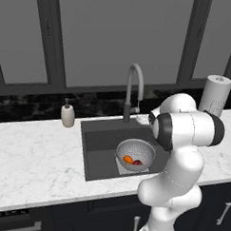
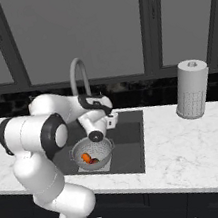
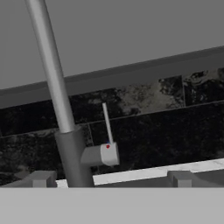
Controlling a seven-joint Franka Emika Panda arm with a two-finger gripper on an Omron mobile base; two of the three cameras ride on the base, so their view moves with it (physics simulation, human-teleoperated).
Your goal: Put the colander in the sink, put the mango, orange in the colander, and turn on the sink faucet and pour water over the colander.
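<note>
The silvery perforated colander sits in the dark sink, toward its right front. Inside it lie the orange and, just right of it, the dark red mango. The right base view shows the colander with the orange and mango below my hand. The gooseneck sink faucet rises behind the basin, and no water is visible. My gripper hovers over the sink's back edge. In the hand view my gripper is open and empty, facing the faucet's side handle and thin lever.
A beige soap dispenser stands on the marble counter left of the sink. A paper towel roll stands at the back right. A dark backsplash and windows close off the rear. My own arm blocks part of the left base view.
</note>
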